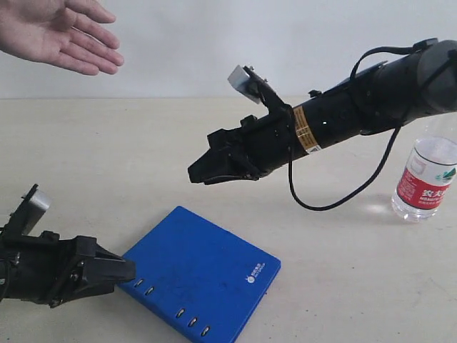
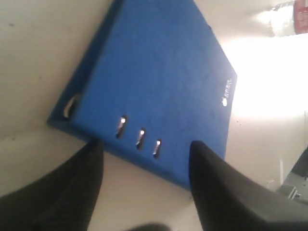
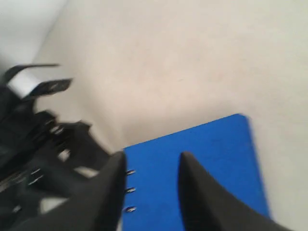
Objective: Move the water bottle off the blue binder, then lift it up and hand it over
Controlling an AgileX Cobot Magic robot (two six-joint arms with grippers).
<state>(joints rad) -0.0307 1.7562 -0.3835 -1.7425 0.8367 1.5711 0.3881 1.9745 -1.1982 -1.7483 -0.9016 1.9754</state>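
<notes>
Water bottle (image 1: 426, 179) stands upright on the bench (image 1: 107, 143) at far right, well apart from the blue binder (image 1: 203, 268), so step 1 looks done. Binder lies flat, slotted spine edge toward the left tool (image 1: 127, 270), whose jaws are half open w/ nothing in them, tips just beside the near corner. Right tool (image 1: 203, 170) hangs above the binder, jaws a little apart, empty. An open hand (image 1: 53, 36) is held out upper left. Prob best: left tool slips one jaw under the spine edge, other on top, closes firmly, then lifts slow & level so binder doesn't droop or slip
</notes>
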